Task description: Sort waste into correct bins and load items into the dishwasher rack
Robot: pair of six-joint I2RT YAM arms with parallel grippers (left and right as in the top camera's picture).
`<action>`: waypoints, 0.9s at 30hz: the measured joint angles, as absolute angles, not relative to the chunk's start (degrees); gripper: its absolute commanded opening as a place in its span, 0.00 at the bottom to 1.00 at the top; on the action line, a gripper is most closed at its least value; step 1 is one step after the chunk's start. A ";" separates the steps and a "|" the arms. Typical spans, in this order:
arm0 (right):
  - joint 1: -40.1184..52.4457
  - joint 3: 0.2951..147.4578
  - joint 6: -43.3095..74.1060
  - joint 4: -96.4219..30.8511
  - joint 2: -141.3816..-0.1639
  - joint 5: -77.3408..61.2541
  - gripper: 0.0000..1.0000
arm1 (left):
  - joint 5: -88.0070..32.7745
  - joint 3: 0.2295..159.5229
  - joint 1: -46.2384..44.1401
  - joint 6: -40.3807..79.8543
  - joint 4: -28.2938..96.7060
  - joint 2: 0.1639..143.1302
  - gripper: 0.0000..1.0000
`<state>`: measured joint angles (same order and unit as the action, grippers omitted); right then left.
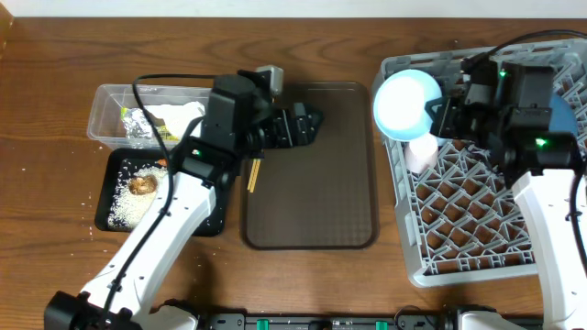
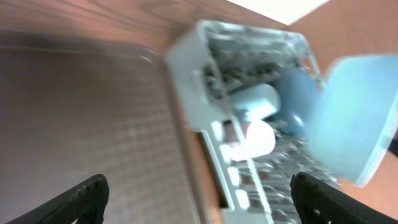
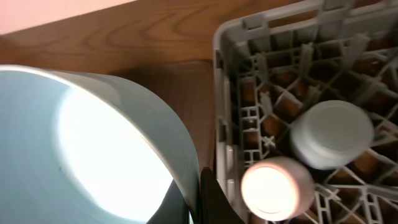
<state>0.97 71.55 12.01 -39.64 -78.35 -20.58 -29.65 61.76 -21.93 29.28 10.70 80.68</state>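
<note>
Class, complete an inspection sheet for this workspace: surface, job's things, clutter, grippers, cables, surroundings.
Surface: wooden table, rice grains spilled beside the black tray.
Job's things: rack holds pink cup, light blue cup, dark-blue plate; clear tub holds foil wrapper, tissue; chopsticks at the brown serving tray's left edge.
Clutter: that serving tray and the black tray of food.
Grippers: left gripper open above the serving tray; right gripper shut on the light blue bowl at the rack's left edge.
Cables: black cable loops over the tub; second cable above the rack.
Surroundings: nothing seen.

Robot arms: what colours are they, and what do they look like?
Both the left arm and right arm have white tube-like links, chunky black joints, small green lights and looping black cables. The left hand and right hand are black.
</note>
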 measured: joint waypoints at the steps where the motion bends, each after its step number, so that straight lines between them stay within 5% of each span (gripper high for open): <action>1: 1.41 71.55 12.05 -39.64 -78.35 -20.29 0.01 | -30.63 61.78 -22.41 29.71 9.89 80.68 0.82; 11: 3.53 71.55 12.95 -39.29 -78.41 -18.46 0.01 | -37.54 61.76 -26.87 30.22 4.01 80.71 0.80; 27: 8.97 71.55 13.50 -39.18 -79.29 -17.98 0.01 | -14.37 61.76 -37.41 30.22 2.42 82.15 0.78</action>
